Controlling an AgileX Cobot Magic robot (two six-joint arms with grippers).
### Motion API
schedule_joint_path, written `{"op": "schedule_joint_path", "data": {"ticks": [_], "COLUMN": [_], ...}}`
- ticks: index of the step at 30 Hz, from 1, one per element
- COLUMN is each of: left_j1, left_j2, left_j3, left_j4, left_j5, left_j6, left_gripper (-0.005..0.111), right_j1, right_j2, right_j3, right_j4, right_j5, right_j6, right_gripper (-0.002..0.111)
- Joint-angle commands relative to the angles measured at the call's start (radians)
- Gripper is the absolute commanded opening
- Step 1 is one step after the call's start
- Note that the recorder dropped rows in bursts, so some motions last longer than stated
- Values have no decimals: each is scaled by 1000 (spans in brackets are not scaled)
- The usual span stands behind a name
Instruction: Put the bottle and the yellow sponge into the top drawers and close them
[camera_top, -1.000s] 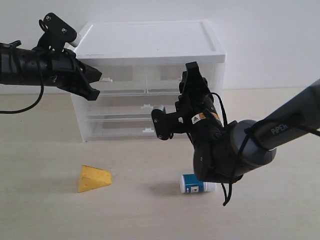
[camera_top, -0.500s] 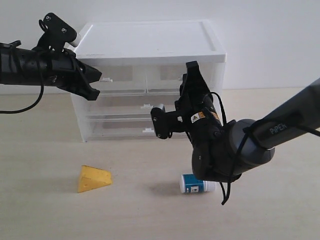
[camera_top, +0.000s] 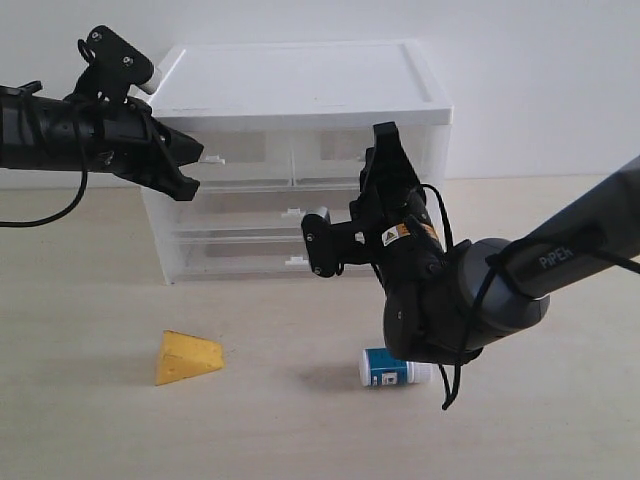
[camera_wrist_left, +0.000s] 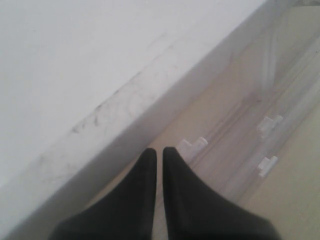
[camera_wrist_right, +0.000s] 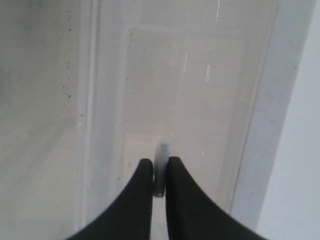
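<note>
We see the left end effector (camera_wrist_left: 159, 151) clenched, its two dark fingers pressed nearly together with nothing between them. Its tips sit just beside the left drawer tab (camera_wrist_left: 193, 145); we cannot tell whether they touch it. The right end effector (camera_wrist_right: 160, 162) is pinched onto the right drawer tab (camera_wrist_right: 163, 150), a finger on either side of it.

Both top drawers (camera_top: 250, 152) sit pushed in, flush with the front of the white cabinet (camera_top: 300, 85).

The bottle (camera_top: 390, 367) lies on its side on the desk (camera_top: 100, 430), below the right arm (camera_top: 520, 275) and apart from the cabinet. Its teal-blue label carries a small white patch, and the print there is too small for us to read. The yellow sponge (camera_top: 187, 357) rests on the desk to the left, in front of the cabinet and well apart from the bottle.

On the right arm we read "PIPER" in white letters. A small yellow-and-white sticker (camera_top: 397, 237) sits near its wrist, its text illegible.
</note>
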Motion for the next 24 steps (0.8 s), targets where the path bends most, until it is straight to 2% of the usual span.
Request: {"op": "schedule_joint_path", "data": {"ticks": [1, 16, 24], "left_j1": [11, 11, 11], "left_j2": [2, 2, 2], "left_j3": [-27, -27, -27], "left_j4": [-41, -41, -41], "left_j5": [-79, -79, -79], "left_j6": [3, 3, 3], "left_gripper": [4, 4, 4], "right_j1": [-28, 10, 12], "right_j2": [-1, -1, -49], "right_j3": [-31, -31, 53], "right_j4": [25, 90, 111], "right_j5": [-25, -25, -25], "right_j6": [-6, -43, -11], "right_gripper": [0, 0, 0]}}
